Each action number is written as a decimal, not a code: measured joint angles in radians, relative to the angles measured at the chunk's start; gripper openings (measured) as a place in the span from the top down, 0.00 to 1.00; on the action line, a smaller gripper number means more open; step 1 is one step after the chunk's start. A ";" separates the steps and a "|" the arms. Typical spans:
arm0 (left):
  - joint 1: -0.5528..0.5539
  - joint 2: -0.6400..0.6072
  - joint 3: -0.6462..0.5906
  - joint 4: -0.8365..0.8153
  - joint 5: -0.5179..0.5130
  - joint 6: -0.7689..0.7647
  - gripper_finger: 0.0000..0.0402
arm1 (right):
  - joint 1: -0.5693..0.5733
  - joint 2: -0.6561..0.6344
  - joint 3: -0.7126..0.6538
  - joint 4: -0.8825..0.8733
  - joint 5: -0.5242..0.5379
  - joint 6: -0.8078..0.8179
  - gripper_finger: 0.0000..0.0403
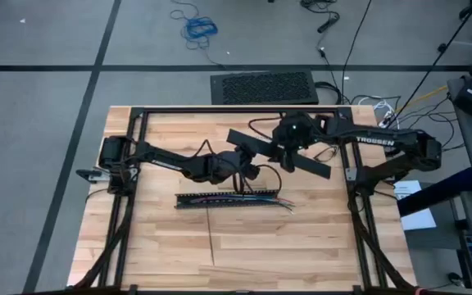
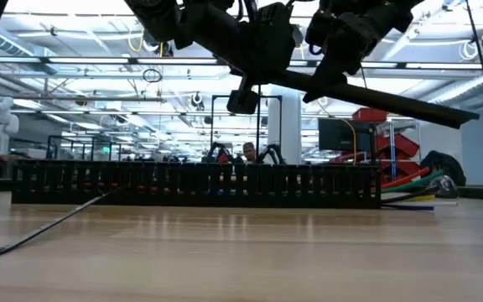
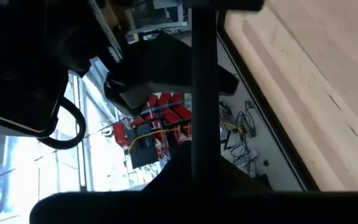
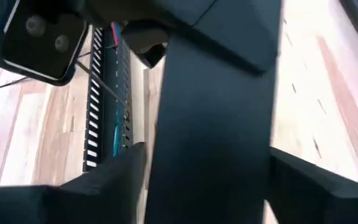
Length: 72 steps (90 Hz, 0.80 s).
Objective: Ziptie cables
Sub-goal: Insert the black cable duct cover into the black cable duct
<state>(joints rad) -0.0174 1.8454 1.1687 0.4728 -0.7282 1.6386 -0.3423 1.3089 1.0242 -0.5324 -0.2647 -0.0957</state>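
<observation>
A long flat black cover strip (image 1: 314, 164) hangs in the air above the table's far middle, and both grippers are shut on it. My left gripper (image 1: 251, 157) is near its left end, my right gripper (image 1: 289, 157) about its middle. Below them, the black slotted bar (image 1: 211, 199) lies flat on the wood with the cables (image 1: 279, 202) inside it. The cables' coloured ends (image 2: 409, 186) stick out of its right end. A thin black zip tie (image 1: 211, 238) lies on the table nearer the front edge. My left gripper holds the cover strip near its left end (image 3: 204, 155), the strip running forward out of the fingers. The place of contact is lost in the dark at the wrist view's bottom edge. The strip is clear of the table. My right gripper pinches the cover strip (image 4: 216, 137) about its middle between its two fingers (image 4: 120, 177), one at each long edge, lying across it. The fingers come from above, pointing down. The strip is lifted clear and slopes down toward its right end (image 2: 464, 117).
A black metal frame (image 1: 220, 111) runs round the table's far and side edges. A black perforated mat (image 1: 265, 86) lies on the floor beyond the far edge. Bare wood stretches between the slotted bar and the near edge, crossed only by the zip tie (image 2: 49, 222).
</observation>
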 joint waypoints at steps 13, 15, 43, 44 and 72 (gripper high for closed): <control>0.000 0.000 0.000 -0.003 -0.010 -0.011 0.99 | -0.015 -0.001 0.001 -0.013 -0.003 0.007 0.45; 0.000 0.000 0.001 -0.003 -0.010 -0.011 0.99 | -0.016 -0.001 0.002 -0.015 -0.004 0.006 0.45; -0.011 -0.014 0.000 -0.059 -0.243 -0.313 0.80 | -0.018 -0.002 0.000 -0.091 0.045 -0.039 0.45; -0.011 -0.014 0.000 -0.065 -0.261 -0.328 0.79 | -0.019 -0.002 0.000 -0.096 0.051 -0.045 0.45; -0.025 -0.257 -0.002 -1.079 -0.398 -1.430 0.62 | -0.044 -0.002 0.000 -0.238 0.203 -0.153 0.45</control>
<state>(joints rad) -0.0425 1.5882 1.1667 -0.6063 -1.1259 0.2090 -0.3866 1.3071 1.0245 -0.7704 -0.0613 -0.2485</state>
